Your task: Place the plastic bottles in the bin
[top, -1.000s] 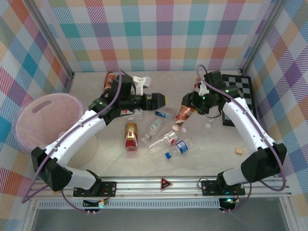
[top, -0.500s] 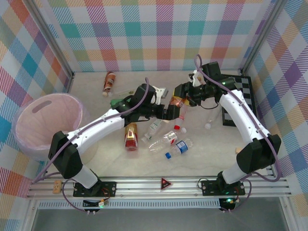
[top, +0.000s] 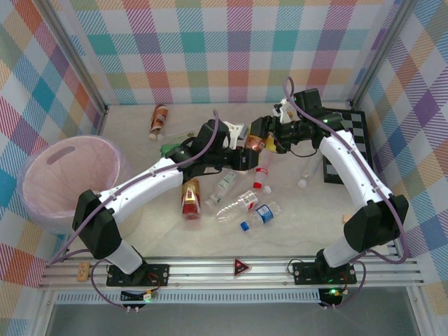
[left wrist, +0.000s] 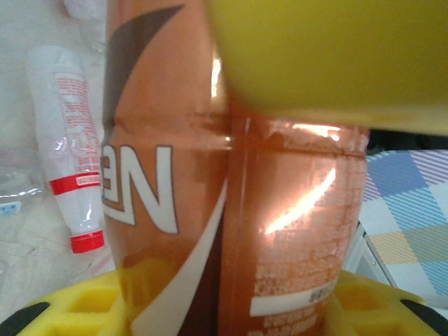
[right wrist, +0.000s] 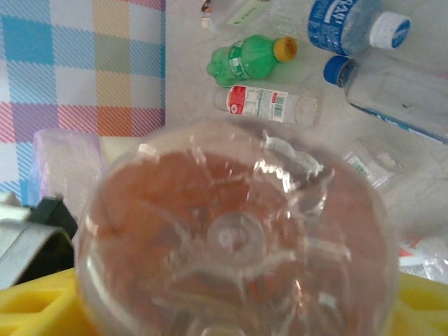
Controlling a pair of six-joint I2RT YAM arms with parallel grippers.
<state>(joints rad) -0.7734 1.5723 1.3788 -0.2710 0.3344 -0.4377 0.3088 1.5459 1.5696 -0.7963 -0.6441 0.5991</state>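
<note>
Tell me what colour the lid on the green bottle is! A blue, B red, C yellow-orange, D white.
C: in the right wrist view the green bottle ends in a yellow-orange cap.

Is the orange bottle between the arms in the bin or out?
Out: the orange bottle is held above the middle of the table, while the bin stands at the far left.
</note>
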